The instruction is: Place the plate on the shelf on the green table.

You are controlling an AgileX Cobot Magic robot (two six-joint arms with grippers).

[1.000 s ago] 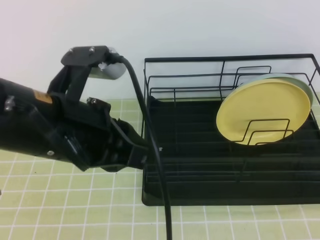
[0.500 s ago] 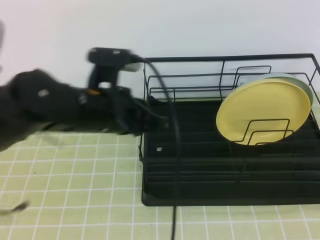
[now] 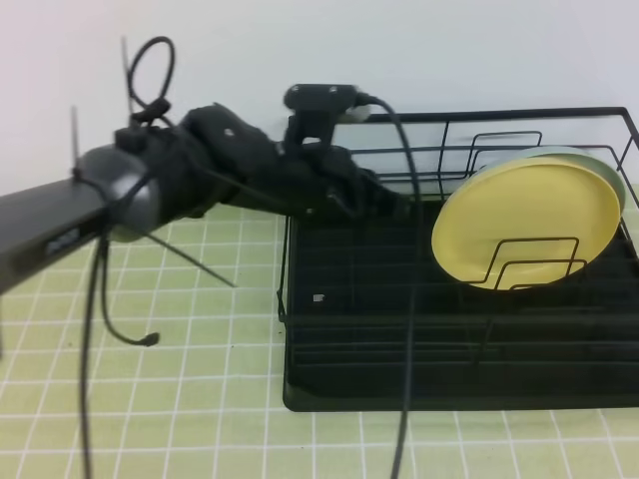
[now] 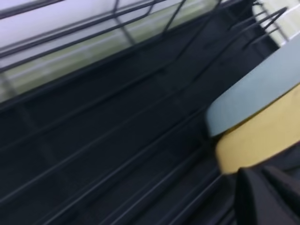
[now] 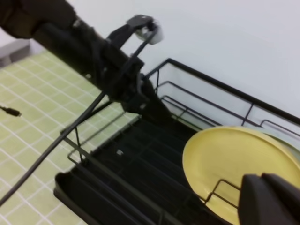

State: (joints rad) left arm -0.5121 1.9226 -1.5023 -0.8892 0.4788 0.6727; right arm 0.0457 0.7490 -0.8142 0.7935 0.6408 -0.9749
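The pale yellow plate (image 3: 524, 215) stands tilted on edge between wire dividers at the right of the black wire shelf (image 3: 399, 384), leaning on a mint-blue plate (image 3: 607, 170) behind it. The shelf stands on the green table (image 3: 180, 399). My left gripper (image 3: 394, 205) reaches over the shelf's back left part, shut and empty, a short way left of the plate. In the left wrist view its dark fingers (image 4: 261, 178) sit just below the yellow plate (image 4: 262, 140) and the blue plate (image 4: 248, 101). My right gripper (image 5: 262, 187) is shut, empty, in front of the shelf.
Black cables (image 3: 404, 329) hang from the left arm across the shelf and over the tiles (image 3: 95, 299). The left arm's body (image 3: 180, 185) spans the left half of the view. A white wall (image 3: 449, 50) is close behind the shelf.
The left arm has swung up and to the right, from the tiles at the shelf's left to over the shelf's back left. The plates have not moved.
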